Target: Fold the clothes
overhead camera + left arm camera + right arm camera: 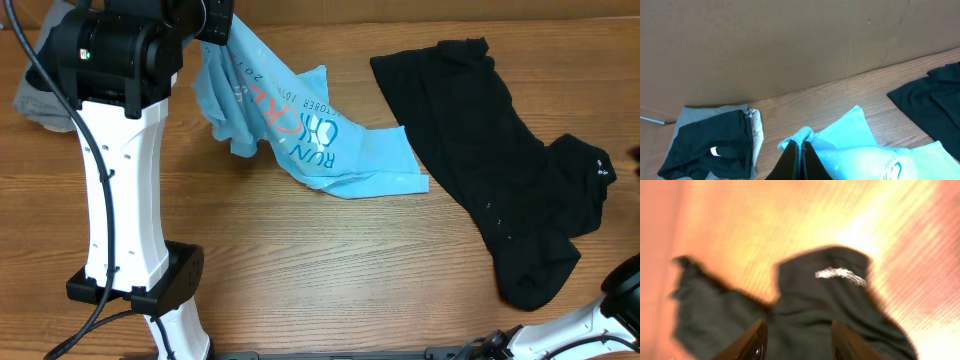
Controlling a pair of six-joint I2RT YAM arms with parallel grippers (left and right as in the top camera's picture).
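The light blue T-shirt with red and white lettering lies partly on the table, its left end lifted. My left gripper is shut on that raised end; in the left wrist view the closed jaws pinch a fold of blue fabric. A black garment with a small whitish print lies spread at the right. In the blurred right wrist view my right gripper hangs open just above the black garment, nothing between its fingers.
A folded pile of grey and black clothes sits at the far left by the cardboard wall; in the overhead view the pile is partly behind the left arm. The right arm's base is at the lower right corner.
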